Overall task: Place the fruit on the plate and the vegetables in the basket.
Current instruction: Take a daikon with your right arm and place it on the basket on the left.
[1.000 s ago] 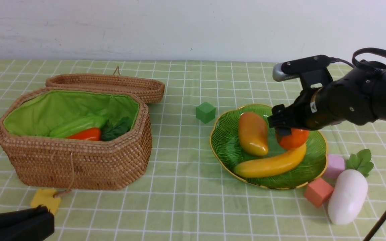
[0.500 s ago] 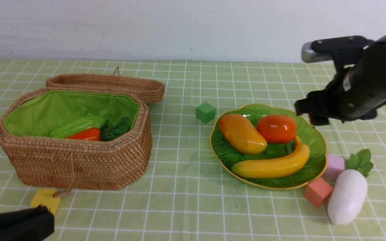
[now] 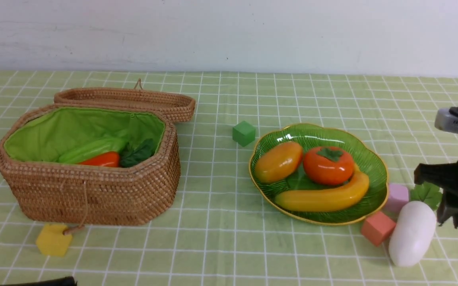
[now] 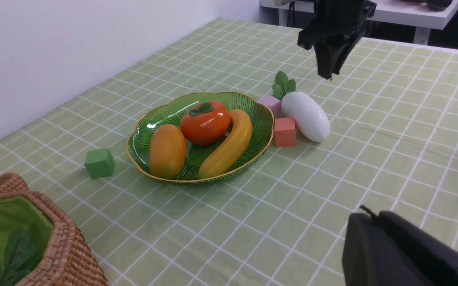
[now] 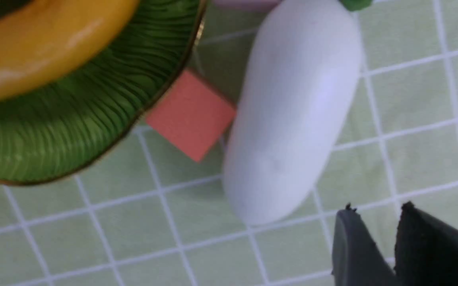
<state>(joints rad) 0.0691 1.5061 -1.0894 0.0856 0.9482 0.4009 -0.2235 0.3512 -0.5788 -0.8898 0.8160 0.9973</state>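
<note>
On the green glass plate (image 3: 316,133) lie the mango (image 3: 278,161), the persimmon (image 3: 328,165) and the banana (image 3: 324,197). The white radish (image 3: 412,232) rests on the cloth to the right of the plate. My right gripper (image 3: 447,220) hangs just right of the radish, above the cloth; its fingers stand a little apart with nothing between them (image 5: 377,208). The wicker basket (image 3: 94,194) at the left holds the orange carrot (image 3: 101,159) and the light-green pod (image 3: 92,149). My left gripper (image 4: 366,214) is shut and empty, near the front edge.
The basket's lid (image 3: 125,99) lies open behind it. A green cube (image 3: 244,133) sits left of the plate. A pink cube (image 3: 377,227) and a lilac cube (image 3: 397,197) stand between plate and radish. A yellow cube (image 3: 53,239) lies before the basket.
My right gripper let the persimmon go onto the plate, then moved right and nearer, beside the radish, with its fingers drawing closer. The mango and banana shifted. My left arm moved almost out of the front view.
</note>
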